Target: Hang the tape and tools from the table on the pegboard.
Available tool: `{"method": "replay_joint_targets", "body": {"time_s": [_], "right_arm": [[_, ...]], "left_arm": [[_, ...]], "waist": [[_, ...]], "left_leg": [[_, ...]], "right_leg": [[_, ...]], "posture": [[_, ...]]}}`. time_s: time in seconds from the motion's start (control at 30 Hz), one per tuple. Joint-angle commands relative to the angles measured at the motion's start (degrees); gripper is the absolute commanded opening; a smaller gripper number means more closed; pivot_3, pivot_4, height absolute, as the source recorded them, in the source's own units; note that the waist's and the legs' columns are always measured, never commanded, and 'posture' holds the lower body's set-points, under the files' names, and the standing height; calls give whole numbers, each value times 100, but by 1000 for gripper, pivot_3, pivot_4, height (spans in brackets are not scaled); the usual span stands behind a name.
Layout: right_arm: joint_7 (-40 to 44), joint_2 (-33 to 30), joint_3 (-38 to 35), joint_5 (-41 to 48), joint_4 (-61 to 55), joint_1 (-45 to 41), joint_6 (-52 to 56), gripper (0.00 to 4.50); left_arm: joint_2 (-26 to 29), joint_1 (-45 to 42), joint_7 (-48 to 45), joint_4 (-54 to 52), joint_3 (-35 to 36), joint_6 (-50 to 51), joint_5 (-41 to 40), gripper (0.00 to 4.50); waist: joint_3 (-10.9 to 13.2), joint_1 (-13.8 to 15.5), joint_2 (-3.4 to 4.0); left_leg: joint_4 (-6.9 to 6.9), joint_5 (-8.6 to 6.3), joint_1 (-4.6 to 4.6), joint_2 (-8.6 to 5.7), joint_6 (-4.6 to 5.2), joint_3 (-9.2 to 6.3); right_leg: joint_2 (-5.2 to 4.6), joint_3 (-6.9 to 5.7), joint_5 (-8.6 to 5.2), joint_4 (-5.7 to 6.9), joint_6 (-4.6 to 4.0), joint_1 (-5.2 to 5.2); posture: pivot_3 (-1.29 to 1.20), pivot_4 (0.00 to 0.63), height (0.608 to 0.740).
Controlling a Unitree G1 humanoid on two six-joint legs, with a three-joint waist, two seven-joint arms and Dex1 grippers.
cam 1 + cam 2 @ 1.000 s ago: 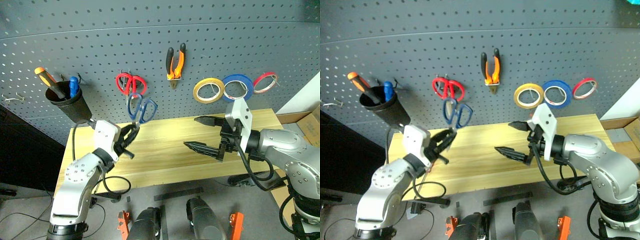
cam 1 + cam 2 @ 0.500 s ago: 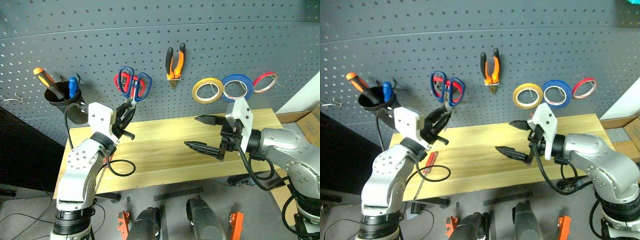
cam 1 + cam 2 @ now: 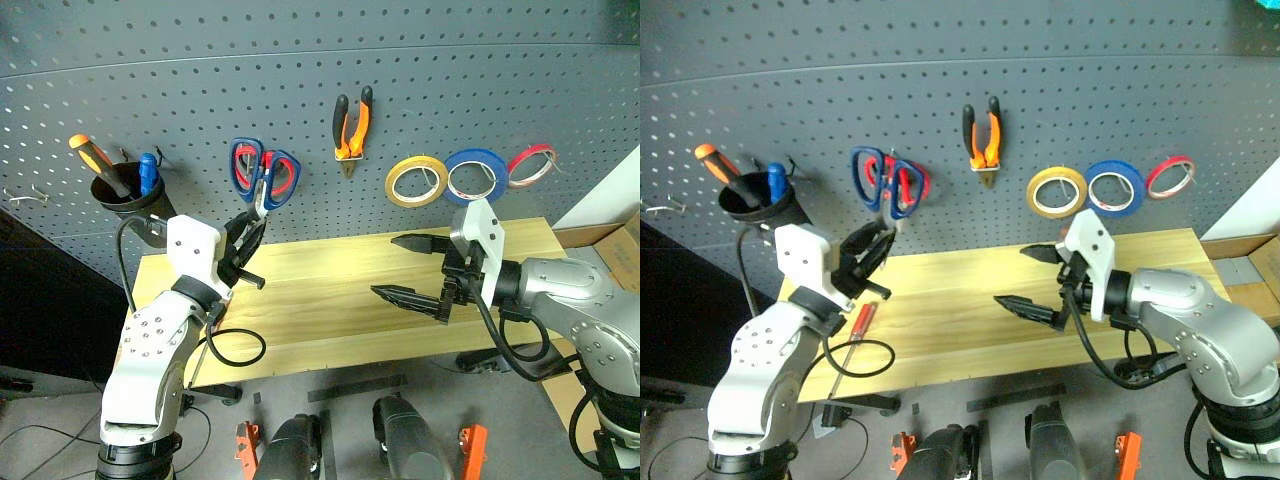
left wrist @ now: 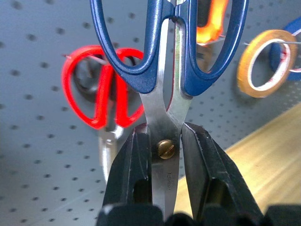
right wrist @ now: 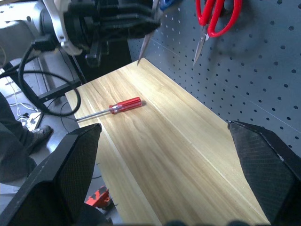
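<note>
- Blue scissors (image 3: 262, 172): held upright against the pegboard (image 3: 500, 80), handles up, blades down; long axis close to vertical, tilted slightly. They overlap the red scissors (image 4: 101, 101) already hanging there.
- Left gripper (image 4: 165, 160): closed on the blue scissors at the pivot screw, one finger on each side of the blades.
- Right gripper (image 3: 408, 268): fingers spread wide, holding nothing, hovering above the table (image 3: 330, 310) near its right half.
- Red screwdriver (image 5: 110, 109): lying flat on the table near its left end, handle toward the pegboard, shaft toward the front edge. The right wrist view shows it whole; the right eye view shows it beside the left arm.
- Pliers (image 3: 351, 130): hung on the pegboard, handles up, jaws down.
- Yellow tape (image 3: 417, 180): hung on the pegboard, just left of a blue roll (image 3: 475, 174) and a red roll (image 3: 530, 163).
- Black cup (image 3: 128, 200): on the pegboard at left, holding an orange-handled screwdriver (image 3: 95, 158).
</note>
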Motion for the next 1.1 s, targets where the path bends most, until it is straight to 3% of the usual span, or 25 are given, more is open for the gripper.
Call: {"method": "replay_joint_targets", "body": {"time_s": [0.03, 0.6, 0.97, 1.1], "right_arm": [[17, -19, -16, -1, -42, -164, -184, 4500], [-189, 87, -28, 83, -43, -341, -273, 4500], [-345, 243, -93, 101, -24, -523, -356, 4500], [-592, 261, 117, 1, -91, -347, -125, 4500]], "left_arm": [[-2, -97, 86, -107, 52, 27, -38, 630], [-113, -602, 128, 831, -210, 139, 6, 630], [56, -522, 29, 948, -302, 370, 126, 4308], [394, -49, 48, 1121, -316, 1010, 290, 4465]], "waist": [[0, 4, 0], [0, 34, 0], [-1, 32, 0], [-5, -24, 2]], "left_leg": [[0, 0, -1, 0, 0, 0], [2, 0, -1, 1, -1, 1], [4, 0, 0, 1, -1, 2], [3, 0, 2, 1, -1, 4]], "right_leg": [[0, 0, 0, 0, 0, 0], [0, 0, 1, 2, 0, -2], [1, 0, 1, 3, 0, -2], [1, 2, 1, 6, 0, -3]], "posture": [[-259, 211, 740], [-287, 213, 740], [-288, 208, 740], [-288, 208, 740]]}}
